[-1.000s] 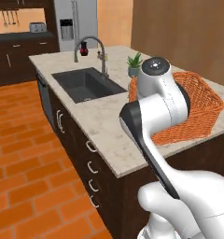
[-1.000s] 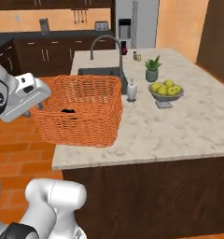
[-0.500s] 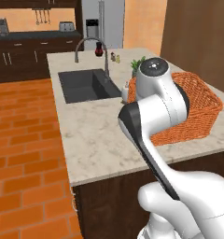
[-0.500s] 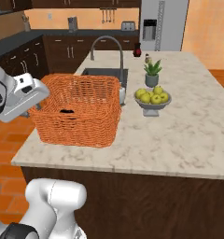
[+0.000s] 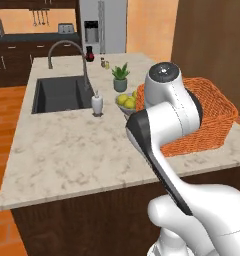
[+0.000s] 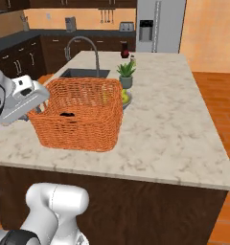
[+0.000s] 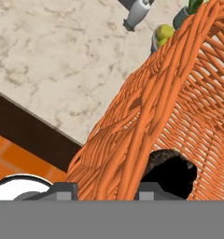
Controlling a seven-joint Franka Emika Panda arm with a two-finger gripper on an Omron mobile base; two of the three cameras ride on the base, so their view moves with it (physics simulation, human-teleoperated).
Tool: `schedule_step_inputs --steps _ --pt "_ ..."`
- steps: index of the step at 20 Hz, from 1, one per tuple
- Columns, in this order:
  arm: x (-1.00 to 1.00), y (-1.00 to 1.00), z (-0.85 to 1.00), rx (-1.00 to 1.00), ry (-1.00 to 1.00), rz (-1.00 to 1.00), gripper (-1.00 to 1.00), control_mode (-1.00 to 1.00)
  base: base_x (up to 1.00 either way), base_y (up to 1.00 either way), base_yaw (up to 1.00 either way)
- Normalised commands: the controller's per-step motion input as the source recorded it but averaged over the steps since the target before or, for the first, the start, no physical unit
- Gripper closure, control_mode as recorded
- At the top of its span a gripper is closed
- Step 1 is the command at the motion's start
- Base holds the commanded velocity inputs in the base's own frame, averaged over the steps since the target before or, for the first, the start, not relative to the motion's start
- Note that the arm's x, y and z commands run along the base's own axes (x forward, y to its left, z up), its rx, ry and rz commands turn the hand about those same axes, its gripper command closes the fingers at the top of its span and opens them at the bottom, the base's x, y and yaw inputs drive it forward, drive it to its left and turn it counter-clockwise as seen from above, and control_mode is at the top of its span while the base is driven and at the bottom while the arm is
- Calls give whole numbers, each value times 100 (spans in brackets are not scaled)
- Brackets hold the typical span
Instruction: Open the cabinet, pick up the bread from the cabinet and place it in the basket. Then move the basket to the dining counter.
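The tool (image 7: 103,189) is pinching the left wall of the orange basket (image 6: 81,114), which is held up above the beige marbled surface (image 6: 165,124) near its front edge. The dark bread (image 7: 172,170) is lying inside the basket, beside a fruit bowl (image 5: 124,101).

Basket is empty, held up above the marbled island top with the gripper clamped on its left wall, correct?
Not empty. The basket holds a small dark lump, the bread, on its floor, seen in the right base view and in the hand view. The rest holds: it is held up above the dining counter and the gripper straddles its wall.
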Motion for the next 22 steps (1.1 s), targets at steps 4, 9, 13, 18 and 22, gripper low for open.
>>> schedule_step_inputs --steps 4,9,13,18,22 --pt "0 0 0 0 0 0 100 100 0 -95 8" --pt "52 -39 -11 5 0 1 100 -100 9 -31 1" --pt "100 -53 -55 3 7 6 100 -100 0 0 0" --pt "100 -36 -86 0 12 7 100 -100 0 0 0" --pt "100 -28 -90 0 10 8 100 -100 0 0 0"
